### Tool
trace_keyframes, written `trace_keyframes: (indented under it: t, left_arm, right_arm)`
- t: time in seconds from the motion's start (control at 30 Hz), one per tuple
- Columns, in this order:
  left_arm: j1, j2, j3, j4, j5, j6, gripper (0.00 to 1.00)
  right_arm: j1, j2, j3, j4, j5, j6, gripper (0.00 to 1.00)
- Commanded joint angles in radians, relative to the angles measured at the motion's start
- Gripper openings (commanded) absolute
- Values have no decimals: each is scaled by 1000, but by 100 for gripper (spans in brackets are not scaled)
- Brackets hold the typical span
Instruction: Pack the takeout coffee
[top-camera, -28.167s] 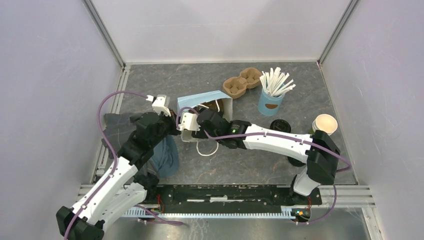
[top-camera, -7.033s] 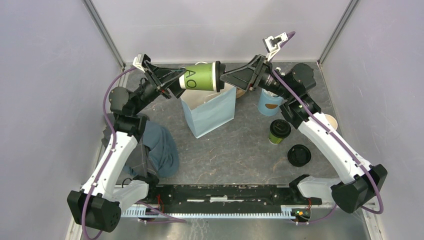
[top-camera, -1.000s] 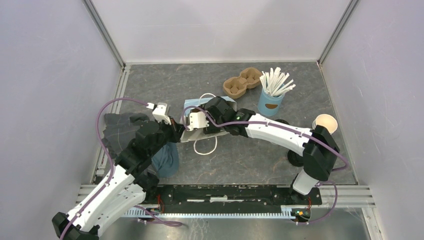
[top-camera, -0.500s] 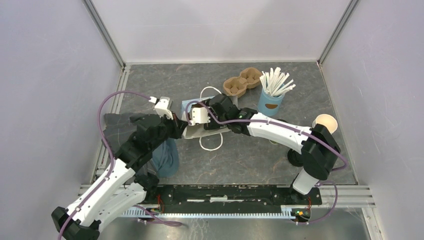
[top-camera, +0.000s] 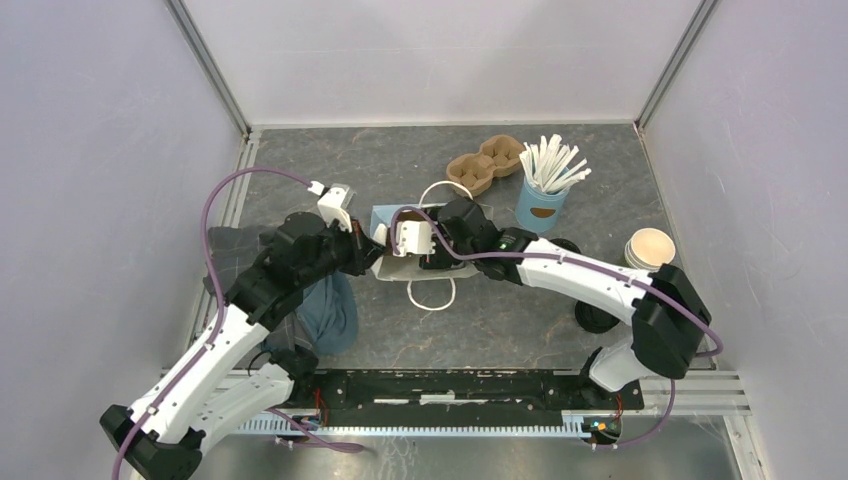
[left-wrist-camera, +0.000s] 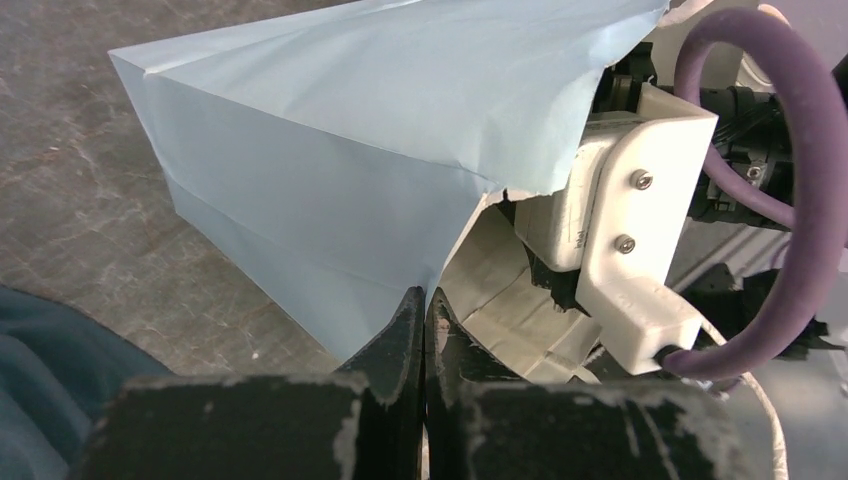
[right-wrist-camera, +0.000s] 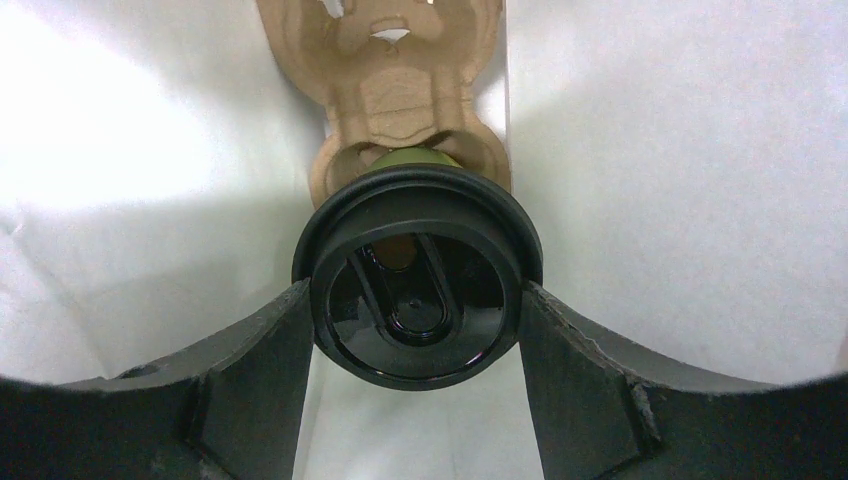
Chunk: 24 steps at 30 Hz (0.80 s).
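Takeout coffee (right-wrist-camera: 417, 300) (mostly hidden) inside bag (left-wrist-camera: 350, 150).

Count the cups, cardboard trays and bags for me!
Cups: 3 in plain view: takeout coffee between the right fingers, light-blue cup of sticks, stack of lidless cups (counted as one); a dark shape behind the right arm may be another.
Cardboard trays: 2, one on the table, one inside the bag.
Bags: 1, the blue bag.
Total: 6.
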Motion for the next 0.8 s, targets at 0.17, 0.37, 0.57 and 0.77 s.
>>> trace_keyframes:
  t: [0.17, 0.37, 0.57, 0.77]
  left_arm:
    - [-4, -8, 60, -86, 146, -135, 2]
    - [-3, -3, 74, -151, 161, -192, 2]
    - [-1, 60, 127, -236, 152, -227, 2]
    - [-1, 95, 170, -302, 92, -238, 2]
  right_arm:
    - [0, -93, -51, -31, -85, 82, 48]
    - [0, -80, -11, -101, -120, 102, 48]
    - [0, -35, 26, -167, -135, 96, 48]
    - [-1, 22, 55, -192, -122, 112, 48]
